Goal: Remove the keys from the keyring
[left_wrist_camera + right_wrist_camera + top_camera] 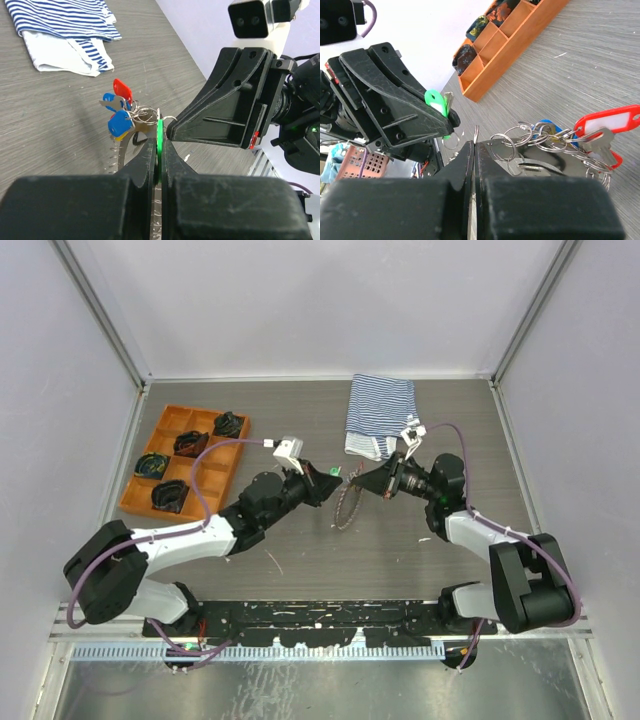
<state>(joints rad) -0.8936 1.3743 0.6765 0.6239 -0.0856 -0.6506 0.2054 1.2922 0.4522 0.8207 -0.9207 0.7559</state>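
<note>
Slippage risk: left end effector (pixel 159 150) clamped on green key (pixel 159 131), right end effector (pixel 474 155) clamped on keyring (pixel 515 141); diverging pull could slip either thin grip, dropping keys (pixel 120 125).

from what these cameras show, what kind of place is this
Probably a robot lab test cell: a grey table boxed in by plain white panels, a left arm and right arm bolted at its near edge, and an orange tray.
</note>
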